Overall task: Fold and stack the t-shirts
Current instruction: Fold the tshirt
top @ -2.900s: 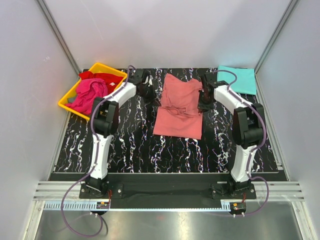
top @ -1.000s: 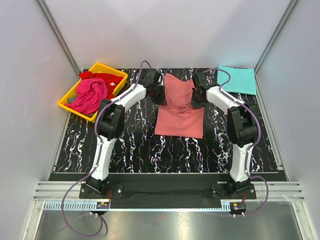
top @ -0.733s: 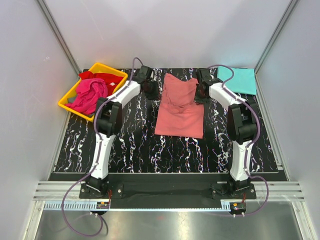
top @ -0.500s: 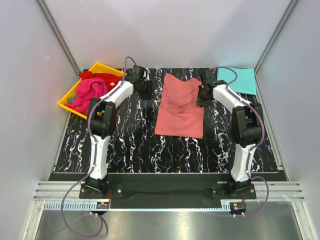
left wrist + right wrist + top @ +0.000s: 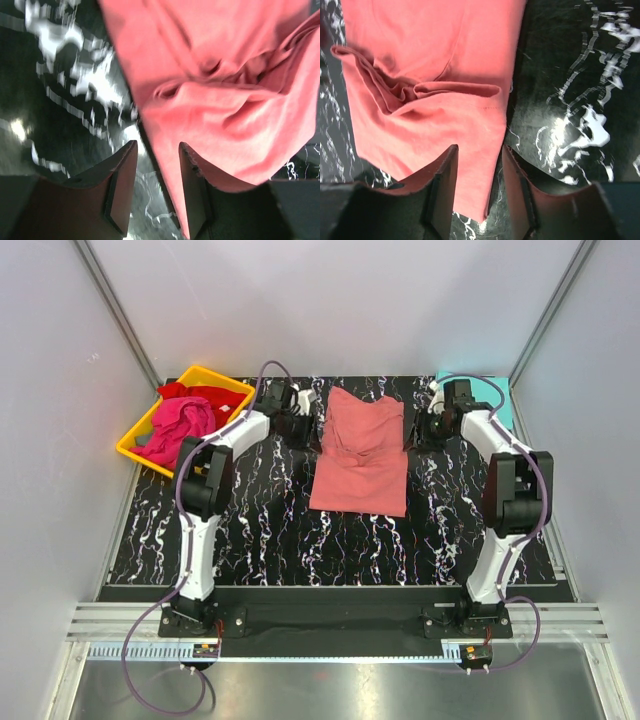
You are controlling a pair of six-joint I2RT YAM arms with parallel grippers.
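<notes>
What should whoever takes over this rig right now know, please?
Left gripper: open, empty, beside the salmon-pink t-shirt.
Right gripper: open, empty, at that shirt's other edge.
Salmon-pink t-shirt: table centre, sides folded in.
Turquoise t-shirt: folded flat, far right corner.
Magenta t-shirt and red t-shirt: crumpled in the yellow tray.
Done: turquoise folded, salmon-pink partly.
Left: finish the salmon-pink, stack it, then fold the two in the tray.
</notes>
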